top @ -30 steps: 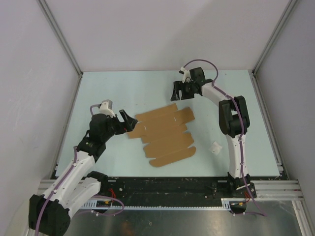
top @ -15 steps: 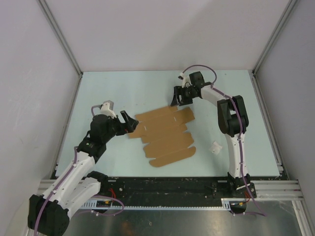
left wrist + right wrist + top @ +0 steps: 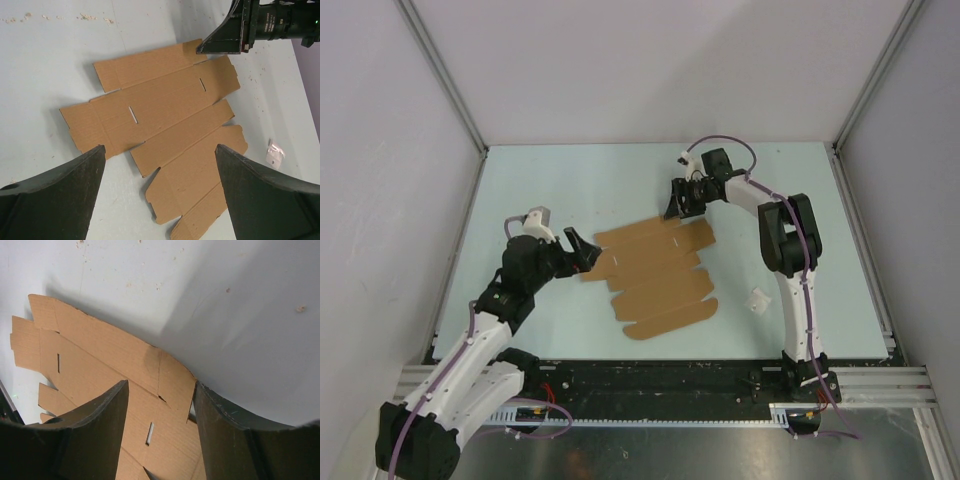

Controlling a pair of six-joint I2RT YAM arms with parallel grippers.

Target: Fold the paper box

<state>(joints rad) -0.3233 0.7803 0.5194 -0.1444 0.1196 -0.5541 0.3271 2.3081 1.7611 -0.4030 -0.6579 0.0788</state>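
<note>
R end effector [image 3: 679, 207] lowered to paper box [image 3: 655, 275] corner — half-open astride it; L end effector [image 3: 583, 250] wide.

Bright, even light from overhead, hardly any glare on the pale blue-green table [image 3: 520, 180], and the flat brown kraft cardboard sheet [image 3: 160, 125] reads crisp, its slots and creases sharp. Up close, the black fingers [image 3: 85, 440] of the right gripper [image 3: 161, 390] loom soft and dim, with a broad grey shadow on the table just beyond the sheet's far edge.

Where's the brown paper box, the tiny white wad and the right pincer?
paper box [image 3: 655, 270]: top view, its middle panel.
white wad [image 3: 758, 300]: top view, its middle.
right pincer [image 3: 680, 210]: top view, between its fingertips.
</note>
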